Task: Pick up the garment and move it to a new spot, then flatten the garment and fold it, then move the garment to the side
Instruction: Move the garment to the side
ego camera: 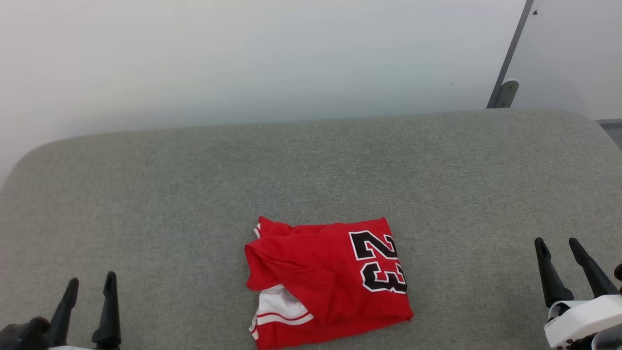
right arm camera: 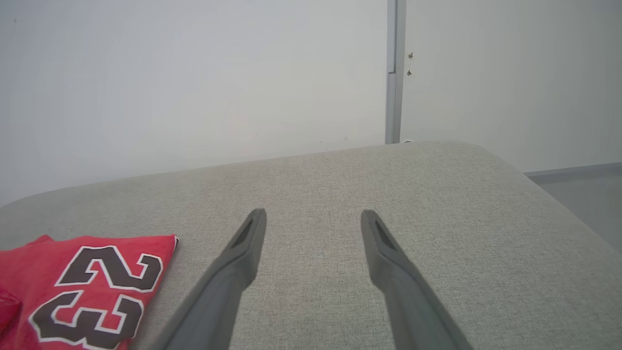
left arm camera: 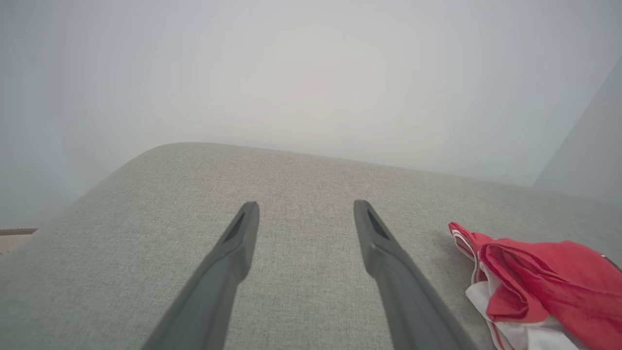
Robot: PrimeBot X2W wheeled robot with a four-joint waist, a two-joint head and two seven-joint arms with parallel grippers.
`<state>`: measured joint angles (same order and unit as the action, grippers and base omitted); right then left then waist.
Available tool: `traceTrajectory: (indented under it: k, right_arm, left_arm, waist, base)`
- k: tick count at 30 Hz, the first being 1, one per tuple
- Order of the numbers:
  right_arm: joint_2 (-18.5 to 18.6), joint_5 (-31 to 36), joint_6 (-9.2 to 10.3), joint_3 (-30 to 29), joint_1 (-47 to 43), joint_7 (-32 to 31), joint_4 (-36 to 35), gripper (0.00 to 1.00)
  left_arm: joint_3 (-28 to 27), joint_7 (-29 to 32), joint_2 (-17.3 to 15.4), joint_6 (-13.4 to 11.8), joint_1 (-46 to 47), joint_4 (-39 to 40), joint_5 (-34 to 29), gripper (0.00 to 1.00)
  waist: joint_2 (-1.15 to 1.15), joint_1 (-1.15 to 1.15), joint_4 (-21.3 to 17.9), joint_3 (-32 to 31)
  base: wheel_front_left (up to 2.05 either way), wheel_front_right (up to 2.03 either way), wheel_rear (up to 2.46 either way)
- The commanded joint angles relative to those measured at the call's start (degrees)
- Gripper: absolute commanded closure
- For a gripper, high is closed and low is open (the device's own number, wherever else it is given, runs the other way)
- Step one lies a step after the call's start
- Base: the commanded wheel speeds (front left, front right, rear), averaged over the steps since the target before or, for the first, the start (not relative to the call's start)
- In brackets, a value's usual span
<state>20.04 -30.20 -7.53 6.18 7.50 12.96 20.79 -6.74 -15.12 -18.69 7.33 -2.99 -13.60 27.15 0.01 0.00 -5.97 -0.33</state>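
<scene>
Garment [ego camera: 326, 282] folded; right wrist sees 23 [right arm camera: 95, 296], left wrist white sleeve [left arm camera: 478, 297].

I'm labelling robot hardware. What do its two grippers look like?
Left gripper: two long, tapering black jaws on a black base. Right gripper: matching black jaws on a glossy white wrist housing. Close up, each is matte dark grey, slotted near the tip.

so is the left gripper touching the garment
Apart. The head view shows a wide stretch of bare grey cushion between the left gripper and the garment.
</scene>
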Motion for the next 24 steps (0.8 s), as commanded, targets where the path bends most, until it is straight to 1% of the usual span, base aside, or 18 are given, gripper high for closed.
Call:
traceTrajectory:
  k: [1,6,10,18,24]
  right_arm:
    - [0.28,0.32,0.10,-0.08,-0.83,0.31,0.14,0.00]
    - [0.07,0.71,0.10,0.66,-1.02,-0.57,0.13,0.00]
    - [-0.29,0.41,0.10,2.36,-0.68,-2.38,0.27,0.00]
    - [-1.62,-1.13,0.10,8.00,2.18,-8.45,-1.21,0.00]
    - [-1.33,-2.99,0.10,11.35,4.36,-13.59,-1.92,0.00]
  left_arm:
    - [-0.05,0.02,0.12,0.28,-0.71,0.17,-0.08,0.00]
    - [0.60,0.01,0.03,0.27,-0.42,-0.02,-0.14,0.00]
    - [1.39,0.02,-0.26,0.27,0.16,0.27,0.12,0.00]
    - [3.56,0.02,-0.49,0.23,1.43,0.53,0.24,0.00]
    - [4.85,0.02,0.07,0.23,2.47,0.21,0.17,0.00]
  waist:
    - [-0.01,0.00,0.08,0.01]
    - [-0.01,0.00,0.61,0.10]
    - [-0.01,0.00,1.97,0.53]
    - [-0.01,0.00,6.52,2.59]
    - [-0.01,0.00,10.01,4.09]
  base:
    - [0.00,0.00,0.00]
    - [0.00,0.00,0.00]
    - [0.00,0.00,0.00]
    - [0.00,0.00,0.00]
    - [0.00,0.00,0.00]
